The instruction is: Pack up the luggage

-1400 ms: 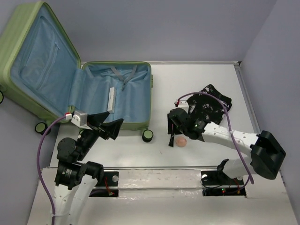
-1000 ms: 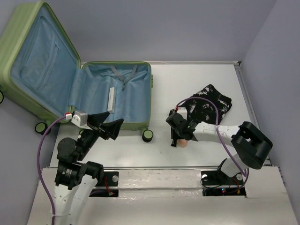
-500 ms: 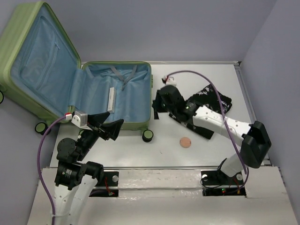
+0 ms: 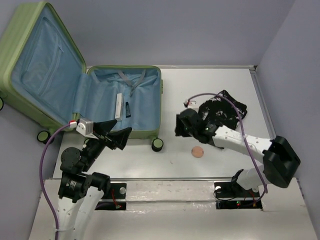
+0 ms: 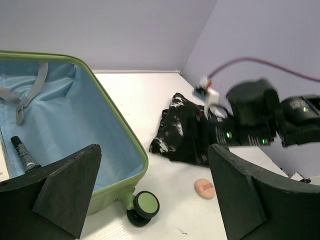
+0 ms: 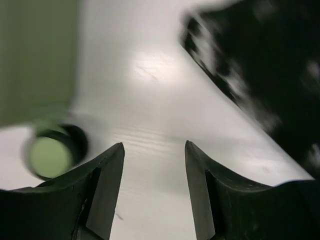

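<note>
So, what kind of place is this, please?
Probably a robot test cell: a white table between plain lilac walls, left arm and right arm bolted at its near edge, the luggage lying open.

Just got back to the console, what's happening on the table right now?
The luggage lies open with a small dark tube in its lined base. The right end effector is open and empty, over the table between the wheel and the black-and-white cloth. A small pink round pad sits on the table close by. The left end effector is open too, holding nothing, near the luggage's front edge.
</note>
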Robot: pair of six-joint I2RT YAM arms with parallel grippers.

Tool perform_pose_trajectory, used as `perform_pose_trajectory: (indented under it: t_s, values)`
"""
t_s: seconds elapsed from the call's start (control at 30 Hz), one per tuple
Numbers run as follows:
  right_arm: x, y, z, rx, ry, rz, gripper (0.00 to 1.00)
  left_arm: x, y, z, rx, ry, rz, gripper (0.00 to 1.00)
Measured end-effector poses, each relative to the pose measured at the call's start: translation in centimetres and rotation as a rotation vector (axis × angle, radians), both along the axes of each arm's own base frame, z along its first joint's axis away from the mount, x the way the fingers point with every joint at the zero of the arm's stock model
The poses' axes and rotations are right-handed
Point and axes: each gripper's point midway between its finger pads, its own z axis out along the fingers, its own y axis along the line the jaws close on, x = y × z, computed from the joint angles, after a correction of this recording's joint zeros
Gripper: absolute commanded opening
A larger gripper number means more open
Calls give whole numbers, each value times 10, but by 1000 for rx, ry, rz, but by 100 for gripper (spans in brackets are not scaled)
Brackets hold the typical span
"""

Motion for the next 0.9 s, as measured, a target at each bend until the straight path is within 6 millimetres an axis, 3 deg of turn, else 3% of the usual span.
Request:
perform_pose_trajectory:
  t_s: [0.03,0.1,0.17,0.23,0.37,0.47,0.6,0.7,0.8,0.87,0.9]
  values:
    - [-20,-28,-26,-62,58,-26,57,0,0,0,0,0,-1,99]
    - [-47,-64,-56,-124,128,-67,57,0,-1,0,1,1,-4,99]
    - [-68,-92,-72,-159,172,-108,60,0,-1,0,1,0,-5,99]
    - [-80,-108,-80,-175,197,-138,63,0,-1,0,1,1,-5,99]
    - [-84,-115,-89,-187,221,-188,63,0,-1,-1,0,5,-6,99]
    - [-89,-122,-107,-229,262,-211,48,2,-1,-2,1,13,-6,99]
    - [-86,-120,-116,-244,274,-227,11,2,-2,-2,2,15,-6,99]
    - [-84,-117,-114,-233,268,-222,7,2,-2,-2,2,15,-6,99]
    - [-83,-116,-104,-227,252,-206,7,2,-2,-3,1,16,-6,99]
    - [-76,-105,-78,-189,213,-174,7,2,-2,-2,-1,17,-6,99]
    - [-65,-89,-53,-137,174,-143,7,2,-2,-2,-3,18,-6,99]
